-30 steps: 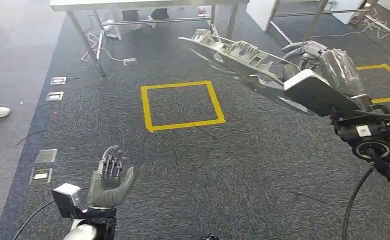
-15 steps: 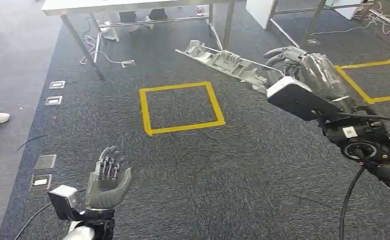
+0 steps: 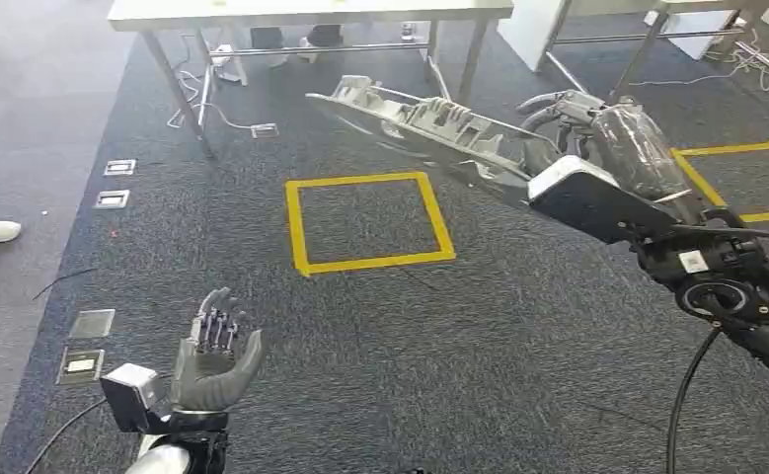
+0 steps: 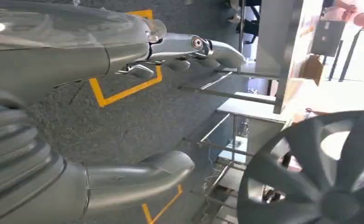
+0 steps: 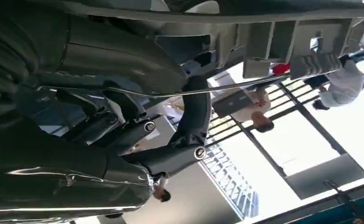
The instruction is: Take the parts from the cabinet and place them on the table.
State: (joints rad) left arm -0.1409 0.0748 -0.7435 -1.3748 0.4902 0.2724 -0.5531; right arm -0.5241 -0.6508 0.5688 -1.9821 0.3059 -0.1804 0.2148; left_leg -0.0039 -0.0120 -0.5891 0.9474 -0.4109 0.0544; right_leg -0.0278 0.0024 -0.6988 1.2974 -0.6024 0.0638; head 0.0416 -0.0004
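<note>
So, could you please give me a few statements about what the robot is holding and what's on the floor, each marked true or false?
1. The right hand holds a long grey moulded part. True.
2. The left hand is gripping a second part. False: it holds nothing, with its fingers apart and palm up.
3. The part already rests on the table. False: it is up in the air above the carpet, short of the table.
4. A yellow taped square marks the carpet below the part. True.
5. The square is red. False: the tape is yellow.
</note>
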